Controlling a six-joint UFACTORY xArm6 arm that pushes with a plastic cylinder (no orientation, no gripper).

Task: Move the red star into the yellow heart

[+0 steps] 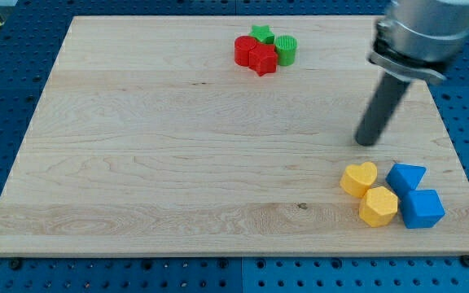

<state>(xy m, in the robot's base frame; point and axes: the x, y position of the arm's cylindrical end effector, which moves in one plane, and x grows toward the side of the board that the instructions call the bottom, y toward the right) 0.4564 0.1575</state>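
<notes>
The red star [262, 59] lies near the view's top centre, touching a red round block [243, 50], a green star [260, 34] and a green round block [286, 49]. The yellow heart [358, 178] lies at the view's lower right, touching a yellow hexagon [378, 206]. My tip [367, 142] rests on the board just above the yellow heart, a short gap apart from it, and far to the right and below the red star.
A blue triangular block [405, 177] and a blue cube [422, 208] lie right of the yellow blocks, near the board's right edge [454, 155]. The wooden board sits on a blue pegboard table.
</notes>
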